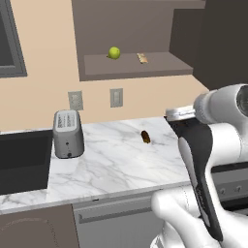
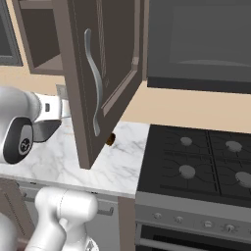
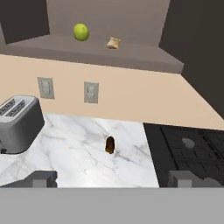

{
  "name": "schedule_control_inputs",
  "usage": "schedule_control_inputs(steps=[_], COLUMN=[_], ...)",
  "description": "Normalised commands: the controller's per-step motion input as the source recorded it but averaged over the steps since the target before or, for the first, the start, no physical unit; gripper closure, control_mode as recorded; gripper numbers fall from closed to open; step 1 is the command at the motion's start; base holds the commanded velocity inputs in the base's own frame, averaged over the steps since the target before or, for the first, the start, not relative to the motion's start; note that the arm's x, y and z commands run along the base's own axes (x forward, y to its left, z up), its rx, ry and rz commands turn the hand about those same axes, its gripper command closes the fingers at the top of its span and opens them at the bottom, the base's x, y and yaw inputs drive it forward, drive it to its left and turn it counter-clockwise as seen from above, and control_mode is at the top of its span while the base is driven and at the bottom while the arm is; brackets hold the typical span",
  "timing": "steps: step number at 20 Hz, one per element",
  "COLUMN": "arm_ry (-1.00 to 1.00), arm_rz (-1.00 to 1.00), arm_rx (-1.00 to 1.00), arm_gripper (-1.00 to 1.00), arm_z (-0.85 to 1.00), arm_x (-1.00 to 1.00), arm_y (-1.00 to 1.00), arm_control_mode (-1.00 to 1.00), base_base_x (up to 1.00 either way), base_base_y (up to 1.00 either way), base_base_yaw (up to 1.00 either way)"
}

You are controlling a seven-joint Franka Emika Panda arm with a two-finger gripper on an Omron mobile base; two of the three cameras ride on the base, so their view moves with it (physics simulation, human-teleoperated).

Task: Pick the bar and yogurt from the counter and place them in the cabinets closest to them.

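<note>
I see the bar (image 3: 113,42) still on the counter, centre of the hand view, below the shelf with a green ball (image 3: 81,32). The risk, I judge: the open cabinet door (image 2: 100,73), centre-left in the right base view, could catch the arm as it swings. The gripper (image 3: 111,178) hangs over the counter (image 3: 87,153), fingers released and empty. I cannot make out the yogurt, possibly hidden.
</note>
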Motion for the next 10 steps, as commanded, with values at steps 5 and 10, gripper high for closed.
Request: schedule_control_inputs(steps=[5, 10], arm_ry=[0.26, 0.16], arm_rz=[0.0, 0.0], arm_rx=[-0.09, -0.01], arm_gripper=[-1.0, -1.0], arm_z=[-1.0, -0.73], arm_x=[-0.06, -0.09], arm_y=[-0.06, -0.12], arm_control_mode=[-1.0, -1.0], base_base_x=[0.0, 0.0], base_base_y=[0.0, 0.0], base_base_yaw=[0.0, 0.0])
